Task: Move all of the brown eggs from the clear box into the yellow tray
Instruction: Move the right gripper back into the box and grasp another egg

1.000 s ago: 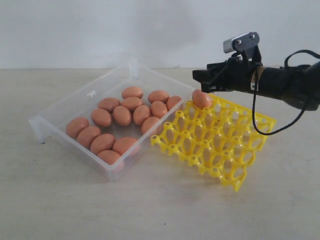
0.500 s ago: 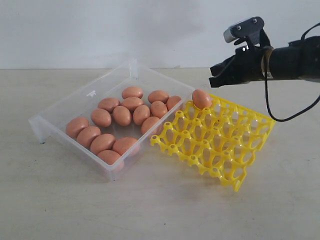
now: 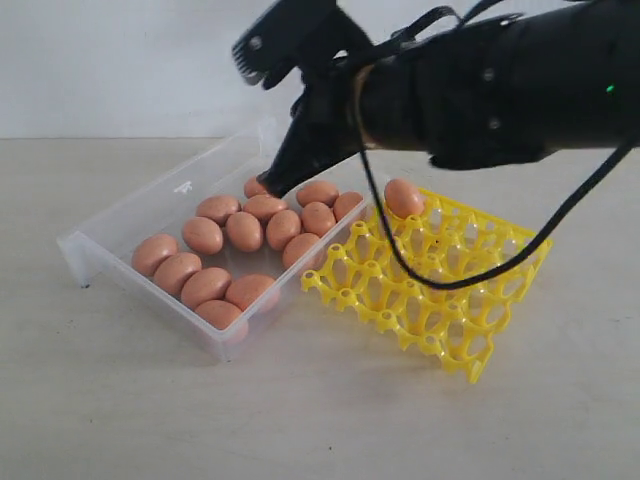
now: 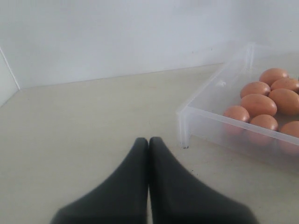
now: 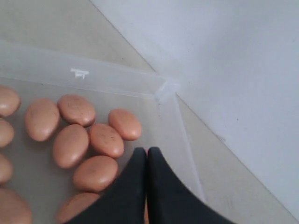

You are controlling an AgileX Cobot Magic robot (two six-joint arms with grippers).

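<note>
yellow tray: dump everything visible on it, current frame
The yellow tray is a glossy bright-yellow plastic lattice, roughly square, with round open cells and raised pegs. It lies on the table right beside the clear box; contact is unclear. One brown egg sits in its far corner cell nearest the box; the other visible cells are empty. A black cable hangs in front of it.

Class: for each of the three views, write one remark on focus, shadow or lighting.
Exterior view: even, soft light; the brown eggs and yellow tray are sharp, while the right gripper and its arm loom dark and soft-edged near the lens. Left wrist view: the left gripper is blurred, the clear box behind fairly crisp. Right wrist view: that gripper's outline is blurred, egg speckles readable.
</note>
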